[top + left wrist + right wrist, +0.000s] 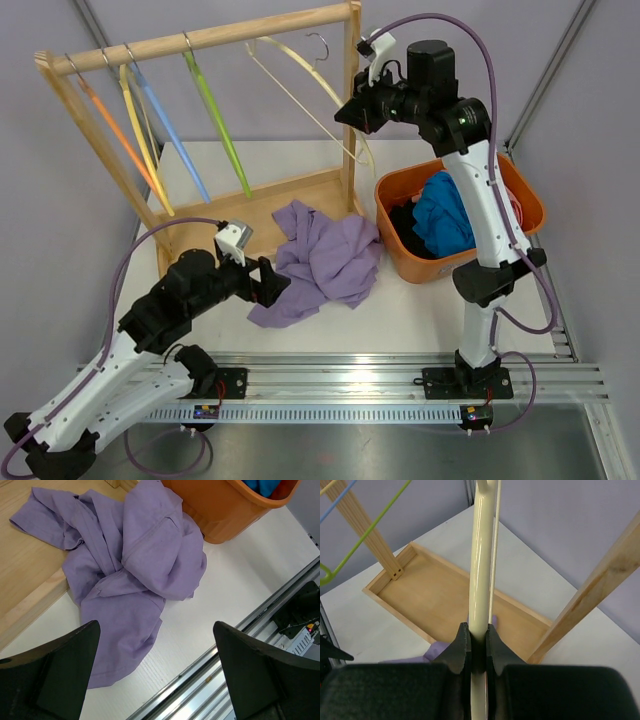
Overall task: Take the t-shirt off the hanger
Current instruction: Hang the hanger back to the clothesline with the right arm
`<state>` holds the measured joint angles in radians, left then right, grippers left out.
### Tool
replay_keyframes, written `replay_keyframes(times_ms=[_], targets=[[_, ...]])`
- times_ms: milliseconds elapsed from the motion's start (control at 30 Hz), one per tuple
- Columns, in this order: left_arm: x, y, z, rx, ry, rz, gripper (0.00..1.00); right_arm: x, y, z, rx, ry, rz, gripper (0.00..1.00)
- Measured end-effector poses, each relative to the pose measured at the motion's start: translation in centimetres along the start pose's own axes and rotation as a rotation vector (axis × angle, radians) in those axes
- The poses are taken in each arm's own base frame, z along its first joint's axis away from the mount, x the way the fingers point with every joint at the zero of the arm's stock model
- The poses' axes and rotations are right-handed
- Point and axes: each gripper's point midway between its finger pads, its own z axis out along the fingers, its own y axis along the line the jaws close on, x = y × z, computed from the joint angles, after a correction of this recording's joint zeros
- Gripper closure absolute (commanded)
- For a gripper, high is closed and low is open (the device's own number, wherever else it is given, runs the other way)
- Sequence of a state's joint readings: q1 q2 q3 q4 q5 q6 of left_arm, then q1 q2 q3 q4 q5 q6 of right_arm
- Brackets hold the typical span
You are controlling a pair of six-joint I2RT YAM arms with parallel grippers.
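Currently on the white worktop (400,310), each placed against the light wooden garment rack (210,38):

- Crumpled purple t-shirt (325,262): off any hanger, in a heap at the rack's front right corner. Its upper part lies over the rack's base board and the rest on the worktop.
- Cream plastic hanger (479,555): bare, held off the rack's top rail near its right end, beside the right post.
- Right fingers (460,650): pinched tight on the cream plastic hanger's arm, above the rack's base.
- Left fingers (60,675): spread wide and holding nothing, in front of the rack, well above the t-shirt's near edge.
- Orange, yellow, blue and green hangers (215,120): bare, on the left and middle of the rail.
- Orange plastic tub (425,268): right of the rack, just beside the t-shirt, holding blue and dark clothing.
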<state>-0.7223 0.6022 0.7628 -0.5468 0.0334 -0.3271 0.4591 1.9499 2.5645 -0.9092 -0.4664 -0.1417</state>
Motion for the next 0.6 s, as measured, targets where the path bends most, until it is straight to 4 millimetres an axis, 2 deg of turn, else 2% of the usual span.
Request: replay_keyframes(times_ms=[233,600], targets=[[0.0,-0.1,0.7,-0.001,0.005,-0.031,0.01,-1.7,-1.3,2.6,0.049,-0.077,0.032,1.00],[-0.1,-0.4,1.4,0.007,0.010,-0.063,0.01,-2.5,-3.5,5.5,0.109,-0.156,0.089,1.00]])
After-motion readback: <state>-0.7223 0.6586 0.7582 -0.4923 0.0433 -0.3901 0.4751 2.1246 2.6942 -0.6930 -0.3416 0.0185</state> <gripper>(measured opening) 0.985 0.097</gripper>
